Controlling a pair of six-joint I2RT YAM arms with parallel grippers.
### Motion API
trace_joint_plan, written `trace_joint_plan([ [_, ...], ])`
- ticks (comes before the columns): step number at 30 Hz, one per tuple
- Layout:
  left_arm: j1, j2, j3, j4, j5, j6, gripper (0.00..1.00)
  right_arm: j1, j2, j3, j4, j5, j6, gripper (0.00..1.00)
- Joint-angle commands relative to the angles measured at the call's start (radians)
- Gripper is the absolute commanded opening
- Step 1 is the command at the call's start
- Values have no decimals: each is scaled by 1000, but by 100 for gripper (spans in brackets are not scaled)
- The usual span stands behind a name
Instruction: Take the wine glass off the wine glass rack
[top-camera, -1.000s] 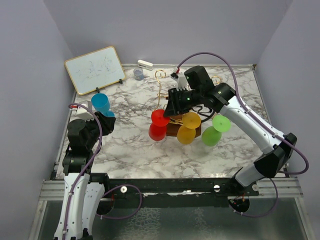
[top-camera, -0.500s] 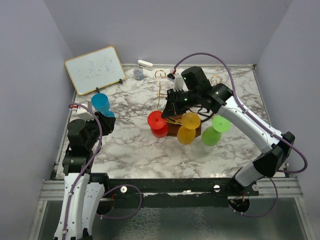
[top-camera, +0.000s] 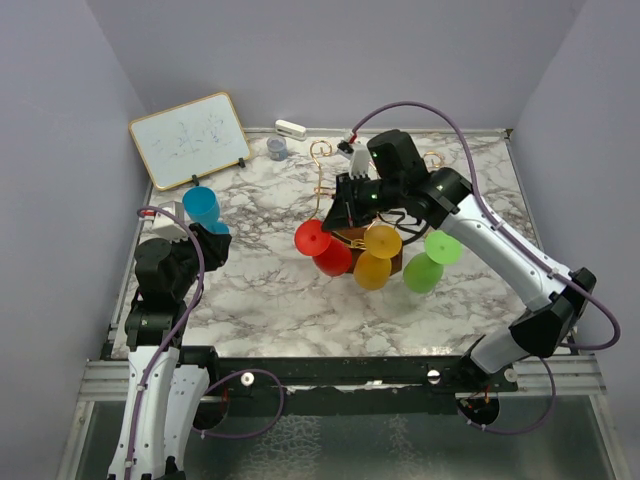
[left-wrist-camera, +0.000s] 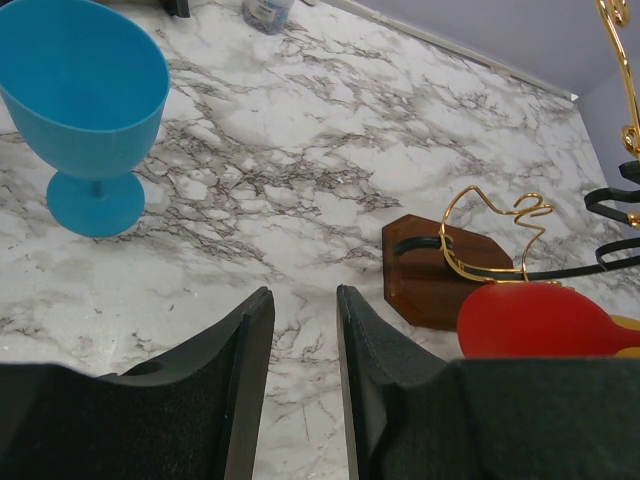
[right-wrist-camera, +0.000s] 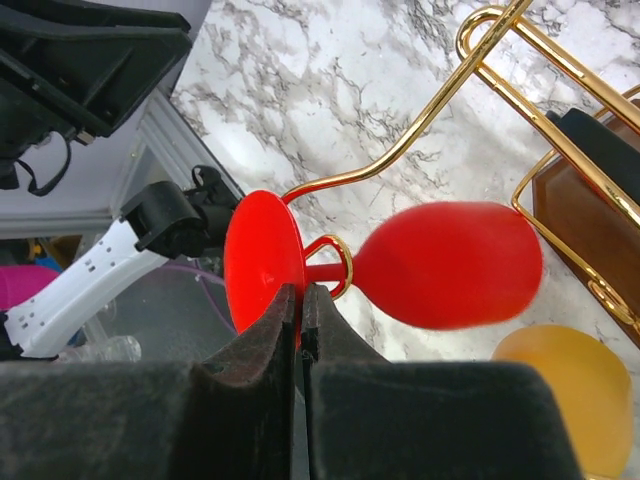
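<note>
The right fingers (right-wrist-camera: 250, 380) pinch the foot of the red wine glass (right-wrist-camera: 450, 265); its stem lies sideways in the rack (right-wrist-camera: 420, 125) hook, bowl pointing away. The left fingers (left-wrist-camera: 250, 400), half-parted and empty, are farther off.

Red wine glass (top-camera: 312, 240) hung tipped on its side at centre of the top view, round foot facing left, bowl toward lower right. Its stem passed through a small curled gold loop, and the foot's edge was pinched in the closed right gripper (right-wrist-camera: 300, 300). Wine glass rack (top-camera: 321, 168) stood upright just right of it: gold wire arms, black ring, dark brown wooden base.
</note>
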Motion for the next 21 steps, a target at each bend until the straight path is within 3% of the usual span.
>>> trace_joint_plan([
  [1,-4,-5,-4,12,2,-7,35,5,-69,15,82,-1,24,1],
  [21,-11,-1,-3,9,-7,-8,35,4,-122,-134,321,32,119,1],
])
